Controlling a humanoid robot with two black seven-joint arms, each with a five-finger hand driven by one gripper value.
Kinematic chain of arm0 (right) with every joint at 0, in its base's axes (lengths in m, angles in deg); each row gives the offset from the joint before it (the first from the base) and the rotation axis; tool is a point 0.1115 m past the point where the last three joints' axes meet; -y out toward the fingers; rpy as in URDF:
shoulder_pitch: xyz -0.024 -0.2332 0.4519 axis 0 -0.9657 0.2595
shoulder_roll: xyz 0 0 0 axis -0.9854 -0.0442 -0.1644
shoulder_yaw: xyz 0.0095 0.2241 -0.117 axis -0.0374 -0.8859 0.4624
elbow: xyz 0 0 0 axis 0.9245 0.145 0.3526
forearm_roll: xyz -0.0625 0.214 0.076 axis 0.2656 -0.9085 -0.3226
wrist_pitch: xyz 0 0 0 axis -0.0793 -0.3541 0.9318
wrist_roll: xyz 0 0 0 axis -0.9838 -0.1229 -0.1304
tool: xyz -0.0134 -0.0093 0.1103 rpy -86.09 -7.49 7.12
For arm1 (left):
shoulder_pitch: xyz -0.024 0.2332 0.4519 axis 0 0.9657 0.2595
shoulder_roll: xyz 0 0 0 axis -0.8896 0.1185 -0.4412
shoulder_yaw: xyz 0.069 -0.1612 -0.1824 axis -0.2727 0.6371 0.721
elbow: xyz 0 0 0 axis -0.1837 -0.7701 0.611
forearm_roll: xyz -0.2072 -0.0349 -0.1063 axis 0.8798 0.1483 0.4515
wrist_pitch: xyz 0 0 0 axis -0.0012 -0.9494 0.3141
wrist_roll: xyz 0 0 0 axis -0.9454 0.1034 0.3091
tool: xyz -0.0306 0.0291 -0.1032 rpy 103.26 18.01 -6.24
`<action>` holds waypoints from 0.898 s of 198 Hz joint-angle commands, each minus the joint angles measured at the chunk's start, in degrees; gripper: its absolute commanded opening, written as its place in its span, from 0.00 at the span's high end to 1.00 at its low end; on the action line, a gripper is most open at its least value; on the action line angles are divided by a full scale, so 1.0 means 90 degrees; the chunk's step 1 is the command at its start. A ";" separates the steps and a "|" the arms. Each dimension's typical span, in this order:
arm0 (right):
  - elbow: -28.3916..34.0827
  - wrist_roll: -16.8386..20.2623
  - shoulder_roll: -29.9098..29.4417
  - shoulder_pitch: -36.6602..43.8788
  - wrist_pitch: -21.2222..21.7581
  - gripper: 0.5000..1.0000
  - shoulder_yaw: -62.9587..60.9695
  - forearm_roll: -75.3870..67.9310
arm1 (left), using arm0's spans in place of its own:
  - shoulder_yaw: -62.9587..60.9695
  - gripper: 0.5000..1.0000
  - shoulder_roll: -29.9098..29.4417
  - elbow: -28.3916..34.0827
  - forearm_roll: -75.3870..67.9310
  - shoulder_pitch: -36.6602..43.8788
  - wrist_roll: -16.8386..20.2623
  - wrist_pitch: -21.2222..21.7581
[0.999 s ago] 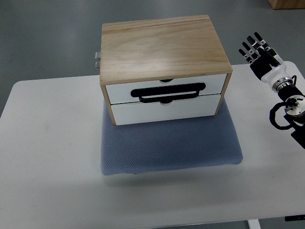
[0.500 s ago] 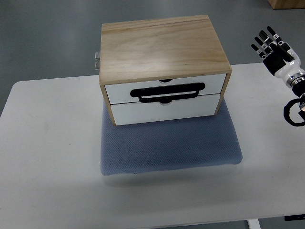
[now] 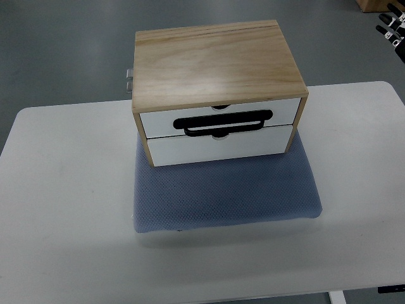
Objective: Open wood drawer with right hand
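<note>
A wooden drawer box point(image 3: 215, 63) stands on a blue-grey mat point(image 3: 224, 196) at the middle of the white table point(image 3: 63, 209). Its front holds two white drawers, both shut flush: the upper drawer point(image 3: 164, 120) carries a black loop handle point(image 3: 224, 122), and the lower drawer point(image 3: 218, 147) sits just below it. Only the dark fingertips of my right hand point(image 3: 392, 28) show at the top right corner, spread and holding nothing, far from the handle and out beyond the table's back edge. The rest of that arm is out of frame.
A small metal fitting point(image 3: 129, 78) sticks out behind the box's left side. Grey floor lies beyond the table's far edge, and a tan box corner point(image 3: 373, 5) shows at the top right.
My right hand has drawn away up and to the right, from above the table's right edge to the picture's top right corner. The drawers have not moved.
</note>
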 commanded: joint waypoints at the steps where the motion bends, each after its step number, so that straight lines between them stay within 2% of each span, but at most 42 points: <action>1: 0.0558 -0.0047 0.0557 0.0027 0.0006 0.12 0.0305 0.0225 | 0.0000 0.00 0.0000 0.0000 0.0000 0.0001 0.0007 0.0000; 24: 0.1223 -0.0467 0.1241 0.0105 0.0152 0.12 0.0716 0.0645 | 0.0000 0.00 0.0000 0.0000 0.0000 0.0001 0.0007 0.0000; 40: 0.1526 -0.0789 0.1690 0.0320 0.0571 0.12 0.1057 0.1064 | 0.0000 0.00 0.0000 0.0000 0.0000 0.0001 -0.0002 0.0000; 53: 0.1623 -0.0886 0.1944 0.0476 0.1004 0.12 0.1360 0.1240 | 0.0000 0.00 0.0000 0.0000 0.0000 0.0001 -0.0002 0.0000; 105: 0.2531 -0.0887 0.2843 0.1150 0.1004 0.12 0.2356 0.1514 | 0.0000 0.00 0.0000 0.0000 0.0000 0.0001 -0.0002 0.0000; 152: 0.2786 -0.0887 0.2960 0.1384 0.1004 0.12 0.2239 0.2530 | 0.0000 0.00 0.0000 0.0000 0.0000 0.0001 -0.0002 0.0000; 178: 0.3586 -0.0887 0.3019 0.1423 0.1004 0.12 0.2249 0.2959 | 0.0000 0.00 0.0000 -0.0010 0.0000 0.0001 -0.0002 0.0000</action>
